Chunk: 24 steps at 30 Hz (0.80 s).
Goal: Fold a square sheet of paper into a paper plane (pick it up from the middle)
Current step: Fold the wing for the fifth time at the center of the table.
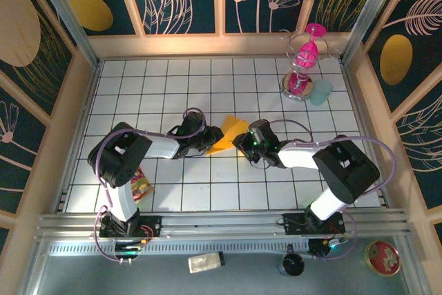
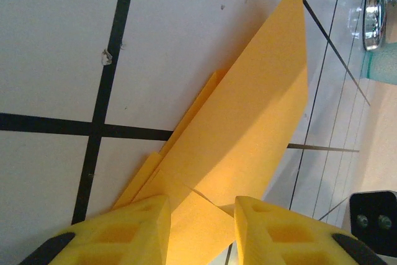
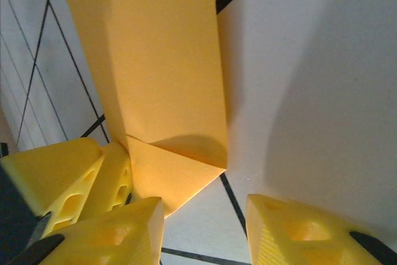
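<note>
End effectors x2 (L [image 2: 201, 206], R [image 3: 205, 209]), jaws apart; 1 folded sheet [image 1: 231, 131].

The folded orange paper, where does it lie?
In the top view the folded orange paper lies near the middle of the tiled table, between the left gripper and the right gripper.

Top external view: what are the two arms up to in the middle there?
Both arms are working on an orange-yellow sheet of paper that lies between them. It is already creased into a narrow pointed shape, partway to a plane. The left claw stands open astride one end, and the right claw stands open at the other side. Neither looks to be pinching it.
</note>
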Motion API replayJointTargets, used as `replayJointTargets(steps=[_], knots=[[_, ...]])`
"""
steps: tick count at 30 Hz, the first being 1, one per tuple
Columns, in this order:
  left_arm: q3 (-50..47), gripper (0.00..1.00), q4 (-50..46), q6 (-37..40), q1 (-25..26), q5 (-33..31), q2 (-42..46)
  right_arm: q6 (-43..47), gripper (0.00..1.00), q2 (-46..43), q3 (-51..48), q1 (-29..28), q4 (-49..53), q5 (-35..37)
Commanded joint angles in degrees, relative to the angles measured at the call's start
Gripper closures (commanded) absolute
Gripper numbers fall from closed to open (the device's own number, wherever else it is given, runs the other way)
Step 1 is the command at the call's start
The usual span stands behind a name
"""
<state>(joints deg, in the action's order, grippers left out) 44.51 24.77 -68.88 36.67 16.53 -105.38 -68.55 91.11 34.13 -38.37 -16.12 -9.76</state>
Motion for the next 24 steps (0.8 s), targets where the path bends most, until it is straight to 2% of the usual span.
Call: replayJointTargets(steps=[1,13,24], knots=[[0.26,0.66,-2.09,-2.24,0.07,1.09,-1.27,-0.58,0.6,1.01,2.31,-0.39,1.02,2.6],[0.66,0.66,-3.27,-1.78,0.08,0.98,-1.62,0.24,0.62,4.73,5.68,-0.26,3.31,3.17],[1.02,0.65,-4.16,-1.21,0.07,-0.11,-1.43,-0.62,0.62,0.47,4.96,-0.74,9.04,9.08]])
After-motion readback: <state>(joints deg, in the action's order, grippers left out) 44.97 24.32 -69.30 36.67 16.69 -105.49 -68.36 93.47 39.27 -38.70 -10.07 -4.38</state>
